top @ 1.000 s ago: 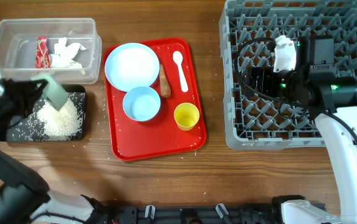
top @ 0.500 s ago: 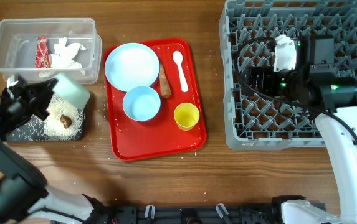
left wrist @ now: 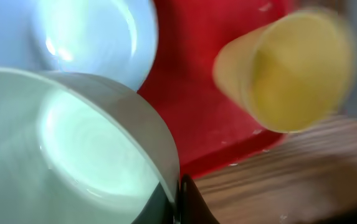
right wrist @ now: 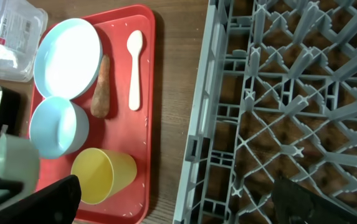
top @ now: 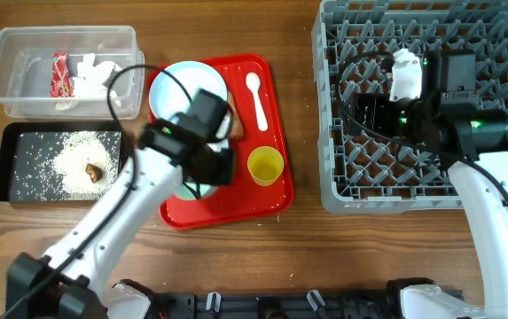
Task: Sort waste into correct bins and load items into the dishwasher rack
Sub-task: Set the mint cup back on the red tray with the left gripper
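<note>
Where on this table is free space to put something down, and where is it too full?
Bare wood lies between the red tray and the rack, and in front of the black tray. The rack shows no dishes. The red tray is crowded: plate, spoon, cup, and the left fingers holding a green bowl over it.

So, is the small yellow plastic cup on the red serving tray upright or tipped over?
Upright: overhead, the small yellow plastic cup shows its round open mouth facing up on the red serving tray.

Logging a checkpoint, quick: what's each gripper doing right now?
Left gripper: shut on the green bowl.
Right gripper: open, holding nothing.
</note>
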